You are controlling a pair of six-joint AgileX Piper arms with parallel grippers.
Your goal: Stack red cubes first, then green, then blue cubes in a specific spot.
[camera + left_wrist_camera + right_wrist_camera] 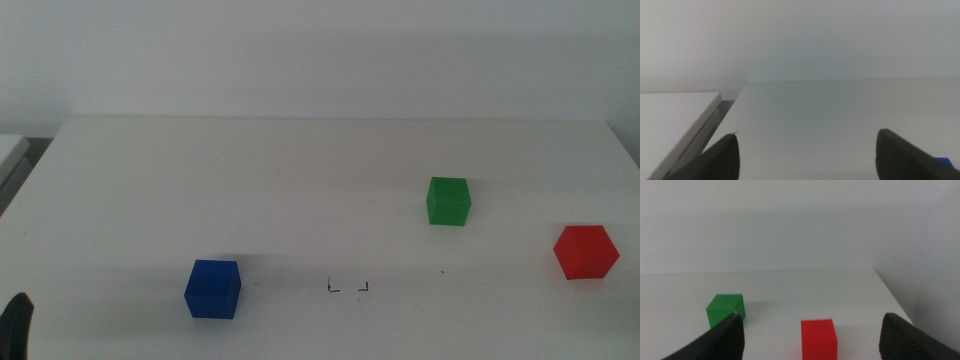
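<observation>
The red cube (586,251) sits at the table's right side, and the green cube (448,200) lies a little farther back to its left. At front left rests the blue cube (212,289). Thin black corner brackets mark the specific spot (348,287) at front centre, with nothing on it. My right gripper (810,315) is open, out of the middle view, with the red cube (818,337) ahead between its jaws and the green cube (726,309) beyond one jaw. My left gripper (15,325) waits at the bottom left corner, open (807,132), holding nothing.
A tiny black speck (443,271) lies right of the brackets. A second white surface (10,150) adjoins the table's left edge across a narrow gap. The white wall (320,50) rises behind the table's far edge.
</observation>
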